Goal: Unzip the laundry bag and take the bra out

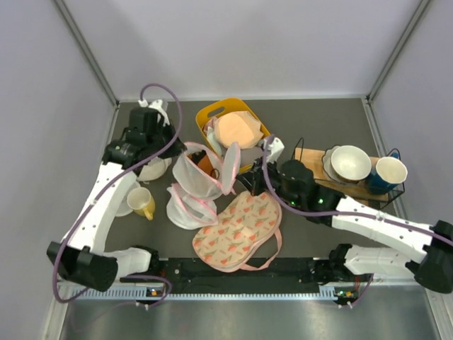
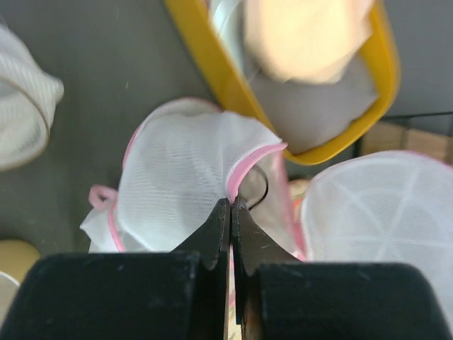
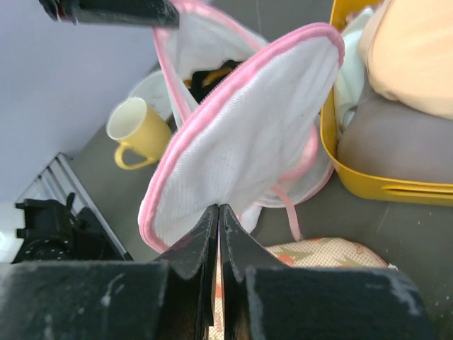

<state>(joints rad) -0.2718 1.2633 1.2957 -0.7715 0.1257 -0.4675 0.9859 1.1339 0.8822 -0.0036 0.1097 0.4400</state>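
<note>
The laundry bag [image 1: 200, 177] stands open in the middle of the table, its two white mesh domes with pink zipper edging spread apart. My left gripper [image 1: 182, 153] is shut on the pink edge of the left dome [image 2: 191, 177], its tips [image 2: 231, 202] pinching the rim. My right gripper [image 1: 245, 177] is shut on the mesh of the right dome [image 3: 241, 134], its tips [image 3: 219, 207] at the dome's lower edge. A burnt-orange and dark piece of the bra [image 1: 206, 164] shows between the domes, and in the right wrist view [image 3: 212, 74]. Most of it is hidden.
A yellow basket [image 1: 207, 113] with a pale peach bra [image 1: 235, 129] stands just behind the bag. A cream pouch with red print [image 1: 241, 228] lies in front. A yellow mug [image 1: 142, 202] and a white mesh bag [image 1: 153, 168] are at the left. A rack with a bowl [image 1: 351, 163] and a blue cup [image 1: 389, 173] is at the right.
</note>
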